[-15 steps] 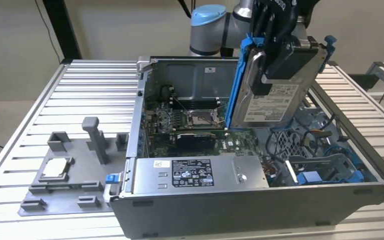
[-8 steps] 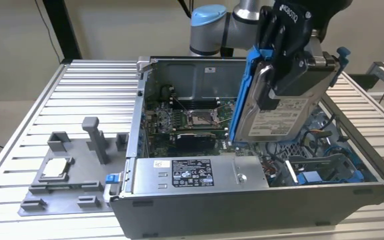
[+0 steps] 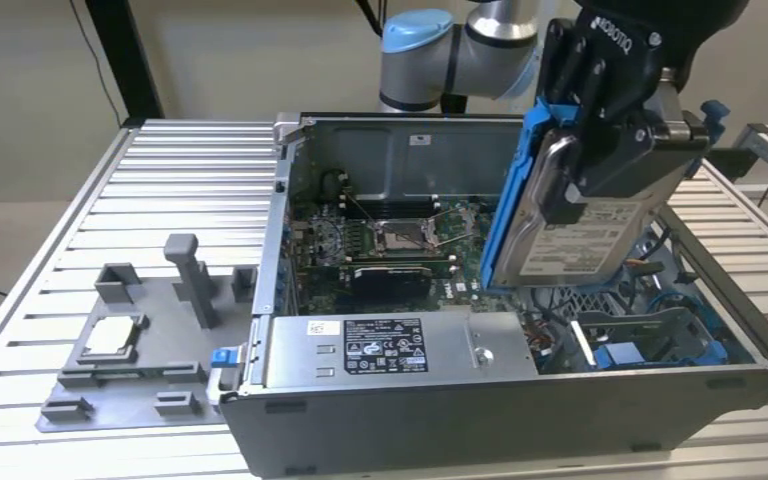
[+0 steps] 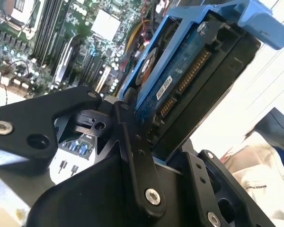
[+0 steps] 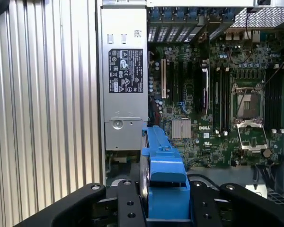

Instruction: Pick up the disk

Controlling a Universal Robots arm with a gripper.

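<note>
Gripper [image 3: 611,150] pinches the disk [image 3: 574,245], black fingers [image 3: 624,165] clamped on its upper part, holding it tilted above the open computer case [image 3: 518,420], clear of the bay. The disk's top edge is covered by the gripper in the exterior view. In the second wrist view the disk's [image 4: 180,75] circuit-board underside shows, its blue frame [image 4: 255,23] cut off at the edge. The motherboard [image 3: 384,245] lies below; a grey fixture tray [image 3: 131,350] sits on the slatted table [image 3: 37,230].
</note>
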